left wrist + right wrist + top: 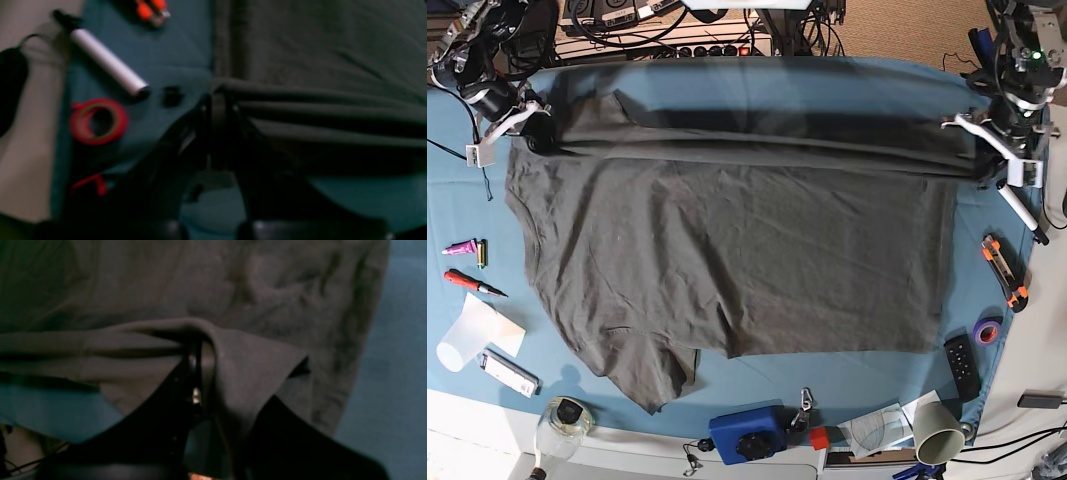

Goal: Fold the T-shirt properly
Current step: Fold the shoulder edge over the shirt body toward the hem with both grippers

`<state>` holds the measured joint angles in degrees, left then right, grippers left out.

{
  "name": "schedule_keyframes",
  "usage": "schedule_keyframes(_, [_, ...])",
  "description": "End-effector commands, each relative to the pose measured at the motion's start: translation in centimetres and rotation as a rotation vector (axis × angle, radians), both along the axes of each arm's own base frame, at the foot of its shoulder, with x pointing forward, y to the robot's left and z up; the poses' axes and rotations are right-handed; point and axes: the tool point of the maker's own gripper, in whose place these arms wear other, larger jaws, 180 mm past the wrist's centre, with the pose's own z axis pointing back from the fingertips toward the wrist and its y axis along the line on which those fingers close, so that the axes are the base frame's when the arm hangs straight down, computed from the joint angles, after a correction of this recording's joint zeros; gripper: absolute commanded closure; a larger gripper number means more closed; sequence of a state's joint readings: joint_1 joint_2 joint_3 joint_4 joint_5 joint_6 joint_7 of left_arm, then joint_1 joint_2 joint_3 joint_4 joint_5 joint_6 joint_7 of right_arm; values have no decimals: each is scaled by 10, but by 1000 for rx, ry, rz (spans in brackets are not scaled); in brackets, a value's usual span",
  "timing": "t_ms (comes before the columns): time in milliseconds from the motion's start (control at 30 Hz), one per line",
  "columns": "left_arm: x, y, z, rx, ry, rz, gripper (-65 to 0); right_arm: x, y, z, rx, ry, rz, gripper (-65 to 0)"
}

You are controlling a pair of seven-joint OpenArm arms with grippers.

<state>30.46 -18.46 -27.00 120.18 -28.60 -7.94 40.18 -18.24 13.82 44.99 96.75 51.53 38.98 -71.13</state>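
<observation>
Across the blue tablecloth, both grippers, left and right, pinch the T-shirt far edge taut; soft, light cloth, best held at corners.

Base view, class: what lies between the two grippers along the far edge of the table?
In the base view, a taut lifted band of the T-shirt spans from the right gripper to the left gripper; nothing else lies between.
</observation>
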Motion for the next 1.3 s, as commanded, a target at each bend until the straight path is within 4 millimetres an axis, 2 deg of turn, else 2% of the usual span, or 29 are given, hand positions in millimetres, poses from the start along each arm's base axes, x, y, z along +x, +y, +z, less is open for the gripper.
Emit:
schedule_keyframes(0, [7,-3,9,23,-39,-21,0,10,-8,15,-27,-54,-7,0])
schedule_keyframes(100, [15,-9,9,83,-51,-47,0,15,-12,16,-48,-62,-13,0])
schedule_keyframes(367, [27,-5,19,81,-97,-21,0,33,-26,23,-116,-80,-55,0])
schedule_keyframes(533, [37,1,25,98,-117,-49,0,39,-28,26,-123,-89,-63,0])
schedule_keyframes(700, [46,13,14,73,-94,-28,0,37,-30,23,-132,-70,-73,0])
schedule_keyframes(800, [48,11,4,39,-72,-49,0,37,-31,22,-135,-65,-77,0])
schedule_keyframes(900, [53,10,6,27,-82,-55,0,37,-31,23,-137,-66,-78,0])
schedule_keyframes(1100, [68,3,17,3,-125,-70,0,39,-34,23,-151,-69,-84,0])
schedule_keyframes(1267, [70,-27,2,57,-92,-164,0,39,-35,24,-156,-74,-87,0])
